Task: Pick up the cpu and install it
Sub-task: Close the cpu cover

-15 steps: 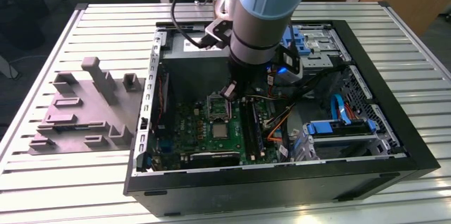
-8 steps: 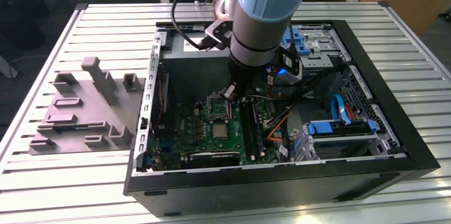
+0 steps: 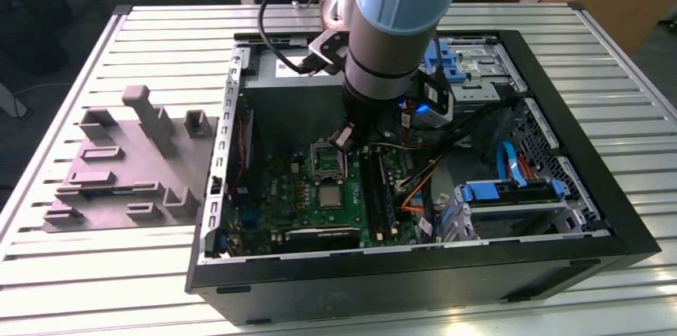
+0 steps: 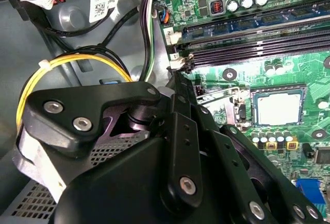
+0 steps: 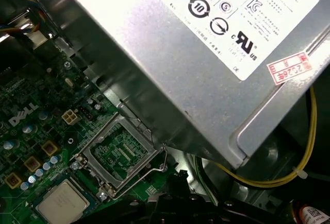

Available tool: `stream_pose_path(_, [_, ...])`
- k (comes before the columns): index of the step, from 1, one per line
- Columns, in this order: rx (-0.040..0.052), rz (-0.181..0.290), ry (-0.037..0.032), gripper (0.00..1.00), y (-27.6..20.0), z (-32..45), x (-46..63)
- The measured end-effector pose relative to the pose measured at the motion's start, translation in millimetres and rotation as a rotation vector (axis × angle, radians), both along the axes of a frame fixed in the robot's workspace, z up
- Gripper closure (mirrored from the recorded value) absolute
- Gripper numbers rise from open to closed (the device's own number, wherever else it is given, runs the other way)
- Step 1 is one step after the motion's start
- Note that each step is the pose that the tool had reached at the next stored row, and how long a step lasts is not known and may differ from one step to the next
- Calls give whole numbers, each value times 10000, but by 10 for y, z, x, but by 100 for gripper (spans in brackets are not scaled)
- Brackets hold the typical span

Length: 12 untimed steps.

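Observation:
The cpu (image 3: 331, 196) lies flat on the green motherboard with its pale silver top up, seated in its socket. Both wrist views show the cpu (image 4: 278, 105) (image 5: 64, 203) lying free, with nothing touching it. The socket's metal frame (image 5: 121, 152) stands hinged open right beside it, toward the power supply. My gripper (image 3: 347, 144) hangs inside the case above that open frame, a short way from the cpu. Its black linkage takes up the foreground of the second wrist view, the gripper (image 4: 178, 77) ending near the memory slots.
The open black computer case (image 3: 592, 193) lies on a slatted table. A grey power-supply box (image 5: 206, 54) sits close beside the socket. Memory slots (image 4: 258, 46), yellow cables (image 4: 77, 62), blue drive brackets (image 3: 508, 189) and a grey fixture block (image 3: 127, 162) surround the work area.

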<state>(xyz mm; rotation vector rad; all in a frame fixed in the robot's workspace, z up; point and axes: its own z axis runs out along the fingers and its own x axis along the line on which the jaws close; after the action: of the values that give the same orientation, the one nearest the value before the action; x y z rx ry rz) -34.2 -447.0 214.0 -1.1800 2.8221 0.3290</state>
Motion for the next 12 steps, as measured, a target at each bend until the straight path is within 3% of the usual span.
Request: stream_pose_path(12, [34,-2,0,89,37,-55,-21])
